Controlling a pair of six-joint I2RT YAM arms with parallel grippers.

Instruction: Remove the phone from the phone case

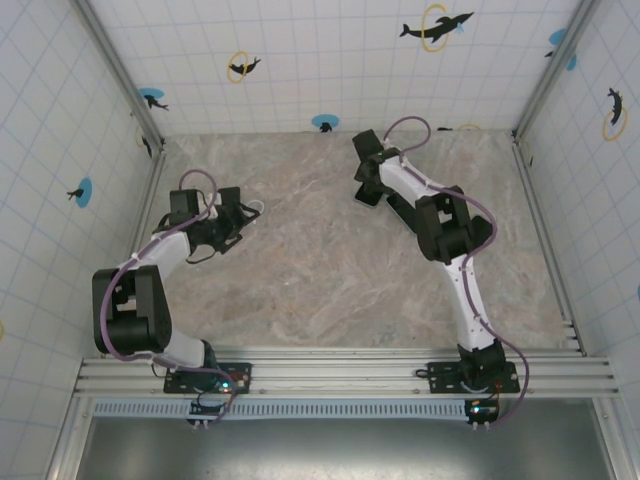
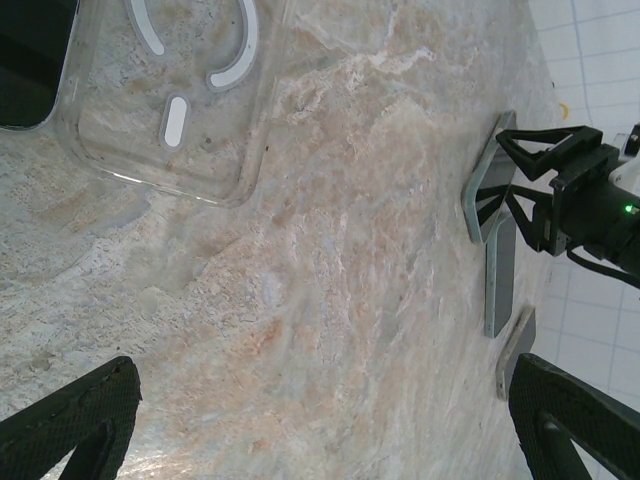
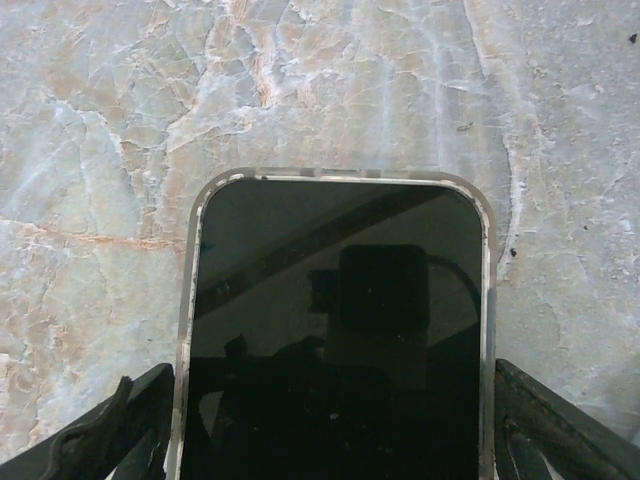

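Item one, the dark-screened, silver-rimmed rectangular phone [image 3: 335, 330]: it lies flat and face up on the veined beige marble table [image 3: 330, 80], bare, well apart from the clear plastic phone case [image 2: 170, 110] and to that case's right in my overhead view. Item two, the right gripper [image 3: 330, 385]: its black fingers [image 3: 140, 425] straddle the phone's near end, one on each long edge. As far as I can see from the wrist camera they are closed against the rim, a broad grip set by the phone's width. Item three, the case itself: empty, lying flat, with white ring and bar markings on its back panel. A dark shape sits against one side of it which I cannot identify. Item four, the left gripper [image 2: 322, 380]: just beside the case, jaws spread wide, nothing but bare marble between them. Item five, white tiled walls [image 1: 330, 60] around the table, far from the case, carrying black dolphin stickers [image 1: 437, 27].
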